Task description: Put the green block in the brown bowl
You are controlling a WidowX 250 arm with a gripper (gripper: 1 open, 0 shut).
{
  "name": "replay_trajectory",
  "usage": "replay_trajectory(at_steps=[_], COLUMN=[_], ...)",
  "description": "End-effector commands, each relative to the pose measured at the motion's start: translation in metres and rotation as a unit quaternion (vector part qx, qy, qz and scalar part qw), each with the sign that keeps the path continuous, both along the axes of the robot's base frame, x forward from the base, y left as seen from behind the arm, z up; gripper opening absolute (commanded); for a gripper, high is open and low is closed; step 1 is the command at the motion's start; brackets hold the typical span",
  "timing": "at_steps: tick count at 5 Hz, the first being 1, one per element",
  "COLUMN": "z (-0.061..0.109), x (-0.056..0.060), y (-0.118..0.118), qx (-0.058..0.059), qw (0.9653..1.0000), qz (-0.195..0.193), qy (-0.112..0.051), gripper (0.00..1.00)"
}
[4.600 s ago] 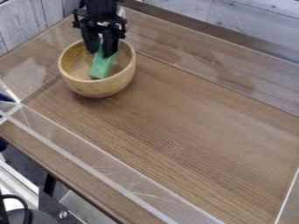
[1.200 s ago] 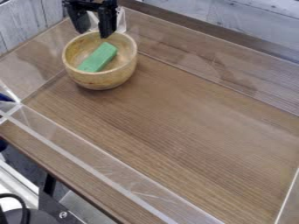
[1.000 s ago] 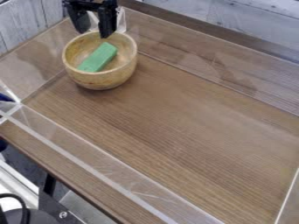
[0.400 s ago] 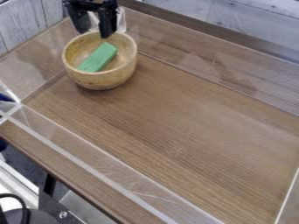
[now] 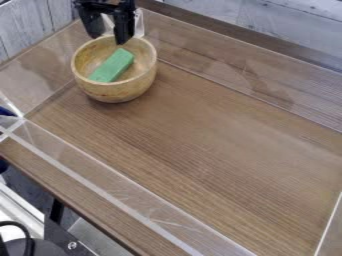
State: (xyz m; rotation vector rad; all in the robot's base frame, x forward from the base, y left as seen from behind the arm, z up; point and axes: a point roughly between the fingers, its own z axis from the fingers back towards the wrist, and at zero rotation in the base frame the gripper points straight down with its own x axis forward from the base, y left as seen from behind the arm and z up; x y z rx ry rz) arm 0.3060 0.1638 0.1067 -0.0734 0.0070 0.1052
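Retracted: one open hand (image 5: 110,31); one green block (image 5: 112,65) inside one bowl (image 5: 115,93).

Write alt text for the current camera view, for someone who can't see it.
A green block lies inside a brown bowl near the upper left of a wooden table. The robot's black tool is open beside the bowl's far rim, away from the block.

Brown wood-grain tabletop (image 5: 214,140); clear tape strip (image 5: 87,175) along near-left side; pale ribbed surface (image 5: 30,22) top left.
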Motion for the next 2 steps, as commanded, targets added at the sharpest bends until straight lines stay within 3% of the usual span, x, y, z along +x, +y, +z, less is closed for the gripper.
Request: replay_trajectory(at_steps=[1, 2], z=[0.0165, 0.0202], x=[0.0044, 0.0041], y=[-0.0082, -0.0159], qx=[0.012, 0.011], qw=[0.9995, 0.9992], qz=[-0.016, -0.026], qy=[-0.023, -0.027], gripper=[1.00, 1.00])
